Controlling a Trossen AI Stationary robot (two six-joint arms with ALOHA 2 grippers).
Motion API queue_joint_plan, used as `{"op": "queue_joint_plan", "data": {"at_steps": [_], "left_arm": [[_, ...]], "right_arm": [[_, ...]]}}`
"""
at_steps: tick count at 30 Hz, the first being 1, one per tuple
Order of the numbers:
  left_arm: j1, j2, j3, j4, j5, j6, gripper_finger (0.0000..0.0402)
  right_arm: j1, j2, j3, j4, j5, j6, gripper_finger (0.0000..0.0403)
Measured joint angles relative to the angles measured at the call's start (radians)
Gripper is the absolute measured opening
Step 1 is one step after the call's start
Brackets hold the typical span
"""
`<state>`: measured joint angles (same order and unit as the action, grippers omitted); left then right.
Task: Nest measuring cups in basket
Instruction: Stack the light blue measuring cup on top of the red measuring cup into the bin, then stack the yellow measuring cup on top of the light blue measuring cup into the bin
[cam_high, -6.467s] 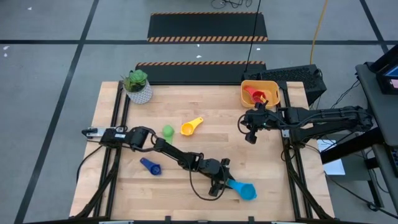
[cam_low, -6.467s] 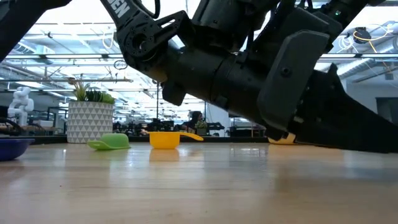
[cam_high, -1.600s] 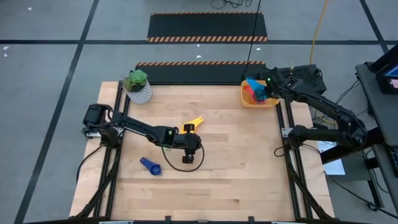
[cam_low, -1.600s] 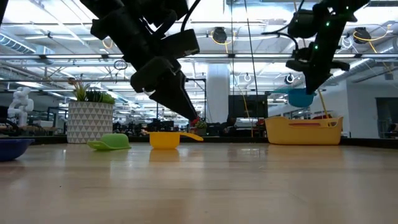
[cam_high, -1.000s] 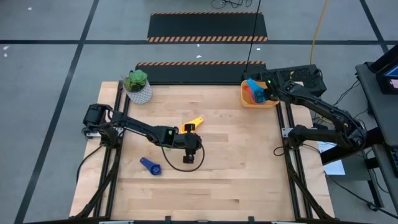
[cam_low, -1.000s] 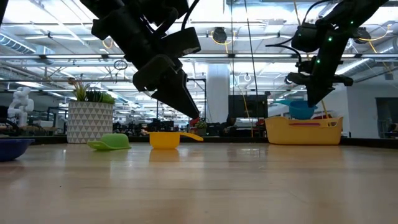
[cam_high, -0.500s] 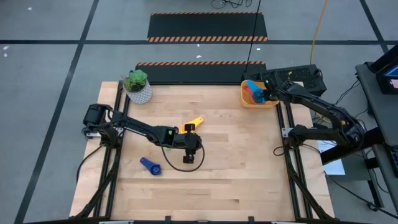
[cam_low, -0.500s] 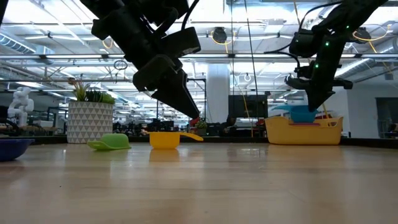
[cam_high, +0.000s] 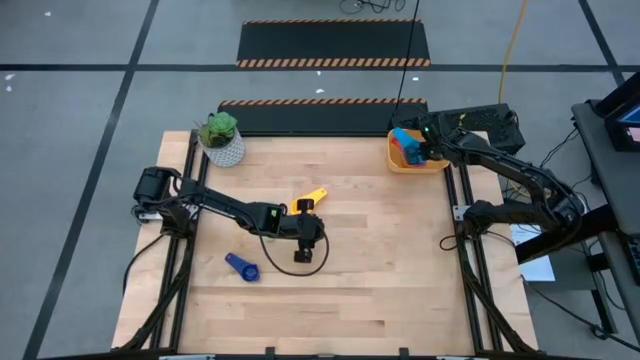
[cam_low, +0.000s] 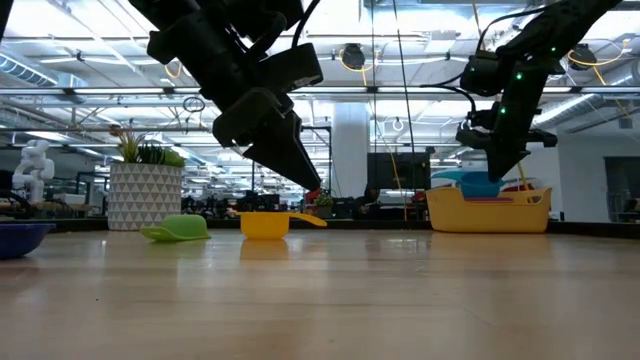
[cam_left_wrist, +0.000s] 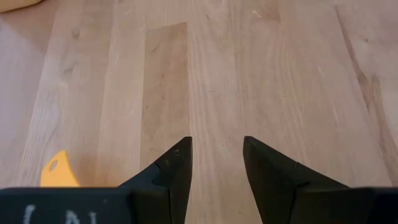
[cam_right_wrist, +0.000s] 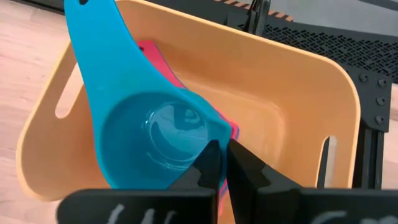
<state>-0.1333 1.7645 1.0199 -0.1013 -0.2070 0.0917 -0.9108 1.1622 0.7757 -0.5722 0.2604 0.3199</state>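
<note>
Green cup (cam_low: 176, 229) hidden under left arm in high view, seen only low; dark blue cup (cam_low: 20, 238) cut by low view's edge; red cup (cam_right_wrist: 155, 57) mostly covered by blue cup (cam_right_wrist: 149, 124); yellow cup's handle (cam_left_wrist: 57, 169) partly cut off.

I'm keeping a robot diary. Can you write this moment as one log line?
right gripper: shut on blue cup, over basket | left gripper: open, above table near yellow cup | dark blue cup: on table

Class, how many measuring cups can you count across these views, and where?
5. Yellow cup, dark blue cup and green cup lie on the table; the blue cup, in the right end effector, sits over a red cup in the basket. Others may hide underneath.
</note>
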Motion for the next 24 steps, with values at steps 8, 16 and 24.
{"op": "queue_joint_plan", "data": {"at_steps": [8,16,24], "left_arm": [[0.000,0.000,0.000,0.000,0.000,0.000,0.0145],[0.000,0.000,0.000,0.000,0.000,0.001,0.0145],[0.000,0.000,0.000,0.000,0.000,0.008,0.0145]], "right_arm": [[0.000,0.000,0.000,-0.001,0.000,-0.007,0.0005],[0.000,0.000,0.000,-0.001,0.032,-0.007,0.0072],[0.002,-0.007,0.000,0.010,0.028,0.008,0.0137]]}}
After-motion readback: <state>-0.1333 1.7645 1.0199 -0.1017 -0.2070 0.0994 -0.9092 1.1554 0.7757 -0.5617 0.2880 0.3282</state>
